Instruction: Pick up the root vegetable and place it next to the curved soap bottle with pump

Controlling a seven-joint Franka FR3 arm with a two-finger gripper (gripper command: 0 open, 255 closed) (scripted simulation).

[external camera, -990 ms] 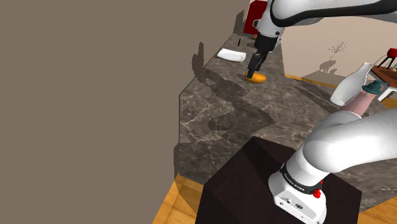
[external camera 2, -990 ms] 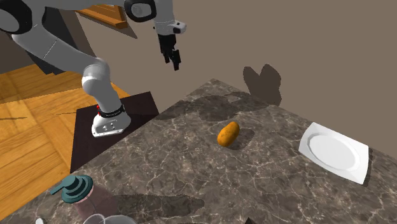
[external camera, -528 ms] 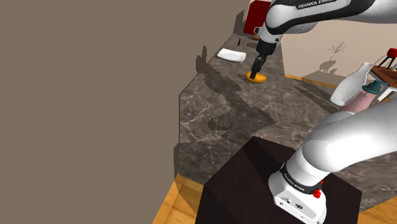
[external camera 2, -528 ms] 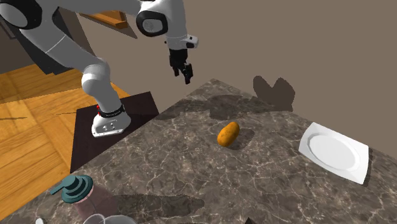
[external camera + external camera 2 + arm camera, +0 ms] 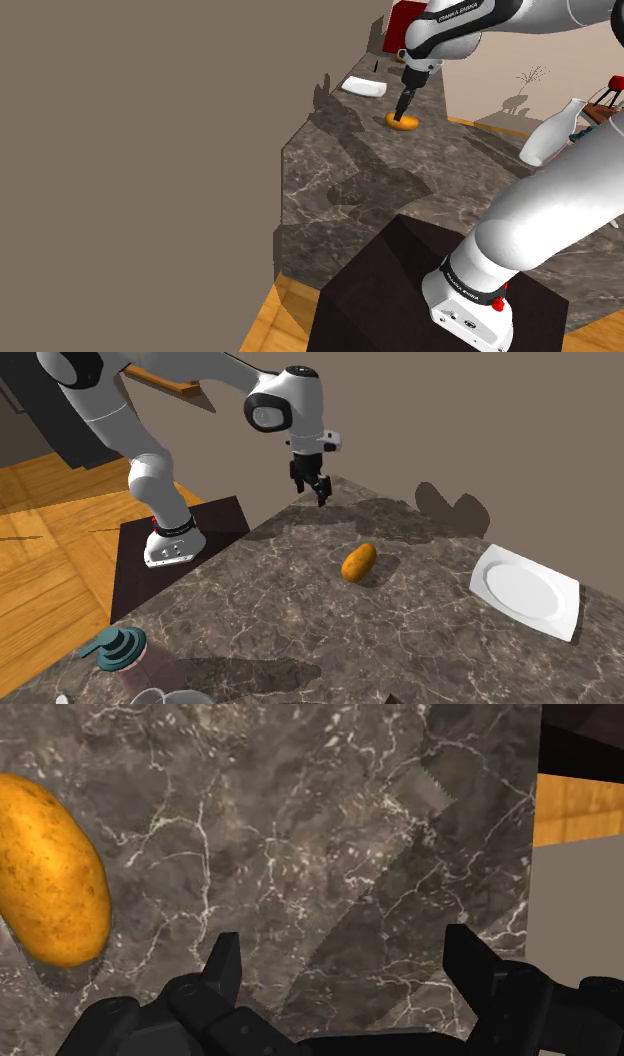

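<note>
The root vegetable is an orange-brown potato lying on the dark marble counter. In the shoulder view the potato sits just below my gripper. My black gripper hangs open above the counter's edge, short of the potato and toward the second exterior view's left. In the wrist view the potato lies outside one of the fingers, and my gripper has only bare marble in its gap. The soap bottle's teal pump shows at the counter's near corner.
A white square plate lies beyond the potato, also seen as the plate near the wall. A white vase stands at the shoulder view's right. A red object sits at the counter's far end. The dark stand rests on the wooden floor.
The arm has carried the open gripper down and toward the second exterior view's right, closer to the potato. The potato and plate have not moved.
</note>
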